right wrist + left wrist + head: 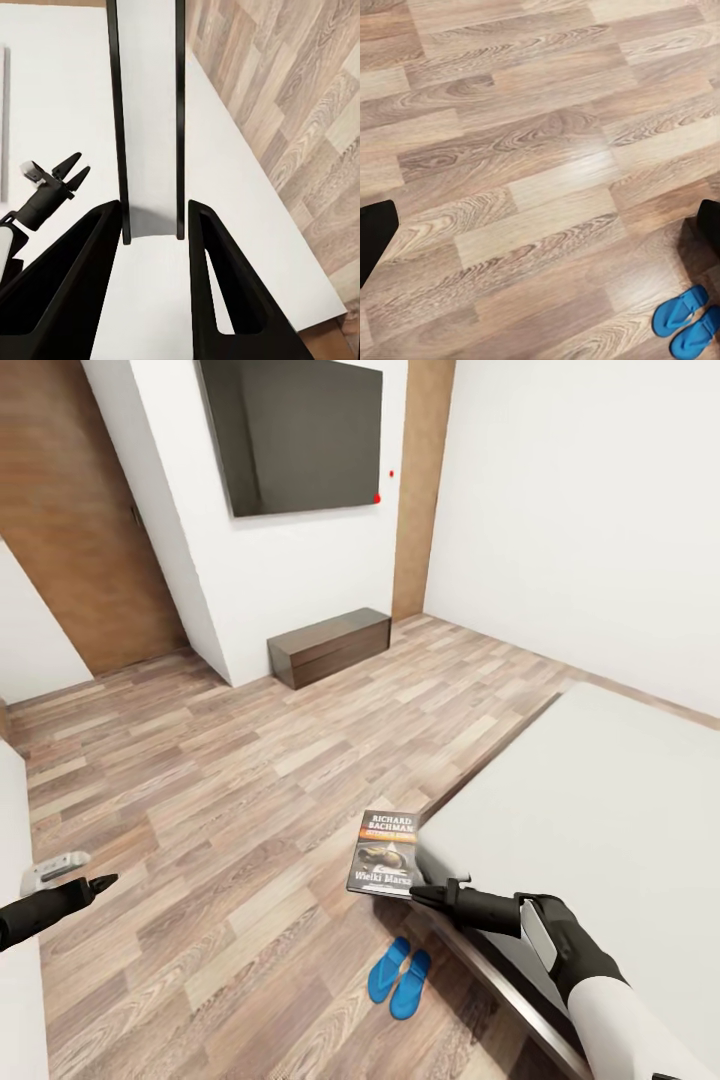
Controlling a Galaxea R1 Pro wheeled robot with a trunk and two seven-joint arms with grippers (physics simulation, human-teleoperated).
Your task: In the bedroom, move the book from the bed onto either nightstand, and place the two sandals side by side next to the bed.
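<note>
My right gripper [415,895] is shut on the lower edge of the book [385,853], a dark paperback with an orange band, and holds it in the air just off the corner of the bed [600,810]. In the right wrist view the book [150,112] stands edge-on between the two fingers [90,255]. The two blue sandals [400,975] lie side by side on the floor beside the bed frame, below the book; the left wrist view has them too [690,321]. My left gripper [105,881] hovers open over the floor at the left. The nightstand is out of view.
A long low dark cabinet [328,646] stands against the far wall under a wall-mounted TV [300,435]. A wooden door panel [80,510] is at the far left. Wood-plank floor [220,780] stretches between the bed and the wall.
</note>
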